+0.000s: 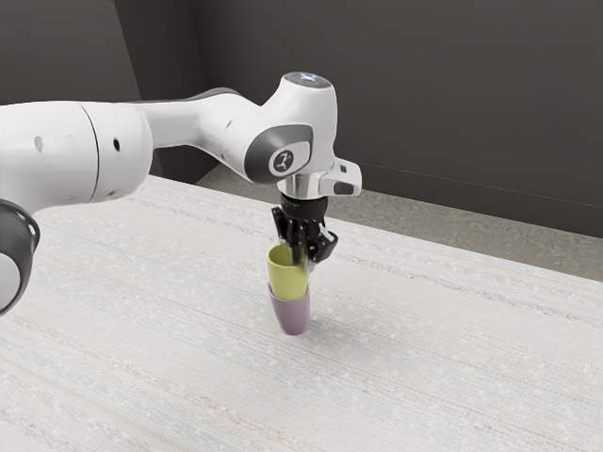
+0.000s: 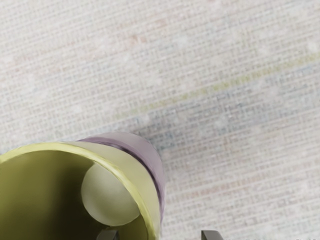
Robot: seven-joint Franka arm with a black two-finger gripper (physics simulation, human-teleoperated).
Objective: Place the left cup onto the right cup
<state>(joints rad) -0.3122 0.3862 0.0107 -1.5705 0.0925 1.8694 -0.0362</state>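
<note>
A yellow-green cup [image 1: 285,274] sits nested inside a purple cup [image 1: 291,316], which stands upright on the table near its middle. My gripper [image 1: 306,252] points straight down over the yellow-green cup's rim on the exterior view's right side. Its fingers stand apart, one inside the rim and one outside, so it is open. In the wrist view the yellow-green cup [image 2: 55,195] lies just under the hand with the purple cup [image 2: 148,150] showing as a band around it. The two dark fingertips [image 2: 107,234] straddle the cup wall with a wide gap.
The pale woven tabletop [image 1: 452,358] spreads widely around the stacked cups. Its far edge [image 1: 471,247] runs diagonally behind the gripper, with a grey floor and dark wall beyond.
</note>
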